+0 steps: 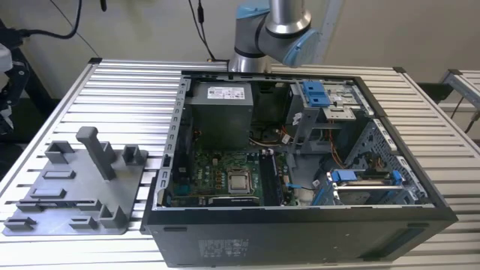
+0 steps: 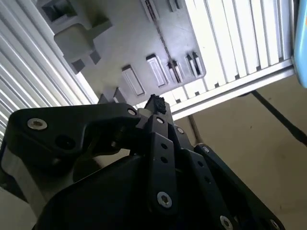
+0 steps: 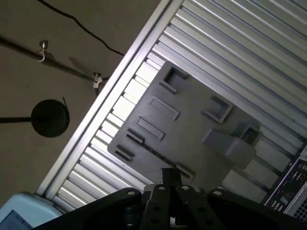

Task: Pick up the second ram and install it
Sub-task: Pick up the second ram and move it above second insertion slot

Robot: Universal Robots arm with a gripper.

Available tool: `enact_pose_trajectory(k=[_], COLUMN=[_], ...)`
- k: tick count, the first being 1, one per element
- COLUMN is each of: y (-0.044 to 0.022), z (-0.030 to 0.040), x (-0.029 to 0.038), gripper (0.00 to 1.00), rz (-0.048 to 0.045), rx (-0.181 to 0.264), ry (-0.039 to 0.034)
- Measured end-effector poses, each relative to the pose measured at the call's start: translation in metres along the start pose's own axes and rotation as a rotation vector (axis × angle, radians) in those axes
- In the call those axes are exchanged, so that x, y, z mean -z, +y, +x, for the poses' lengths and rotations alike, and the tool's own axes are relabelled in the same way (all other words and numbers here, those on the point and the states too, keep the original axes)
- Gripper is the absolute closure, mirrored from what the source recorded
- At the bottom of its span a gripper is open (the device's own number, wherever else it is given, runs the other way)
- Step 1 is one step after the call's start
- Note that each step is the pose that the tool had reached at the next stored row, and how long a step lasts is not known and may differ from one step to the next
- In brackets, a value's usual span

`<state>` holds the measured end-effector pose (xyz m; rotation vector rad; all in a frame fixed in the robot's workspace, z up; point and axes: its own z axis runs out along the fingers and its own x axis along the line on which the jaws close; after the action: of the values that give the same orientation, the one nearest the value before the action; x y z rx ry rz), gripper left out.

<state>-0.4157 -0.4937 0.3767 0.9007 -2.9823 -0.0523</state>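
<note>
Slats are running across the table (image 1: 120, 90), which is carrying an open computer case (image 1: 300, 236) with its board facing up and, at the exterior view's left, a grey holder tray (image 1: 78, 185) with upright posts. The arm (image 1: 279, 17) is rising behind the case. In both wrist views the gripper (image 3: 169, 176) is hanging well above that tray, its fingers looking clenched together with nothing showing between them. The second ram (image 3: 158, 154), as far as I can judge, is the thin dark strip sitting on edge in the tray's long slot, almost under the fingertips. To my eye the pickup is calling for patience: the fingers are needing to part before going down, to be straddling the stick's flat faces near mid-length rather than at an end, and to be lifting straight up so it is not binding in the slot or dragging the tray along.
</note>
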Motion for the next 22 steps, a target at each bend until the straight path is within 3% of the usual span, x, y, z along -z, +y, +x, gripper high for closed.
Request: enact_pose_trajectory(k=[22], y=[0.0000], z=[0.0000], x=[-0.0012], gripper=[0.89], rz=[0.0016], rx=[0.105], ry=[0.0042])
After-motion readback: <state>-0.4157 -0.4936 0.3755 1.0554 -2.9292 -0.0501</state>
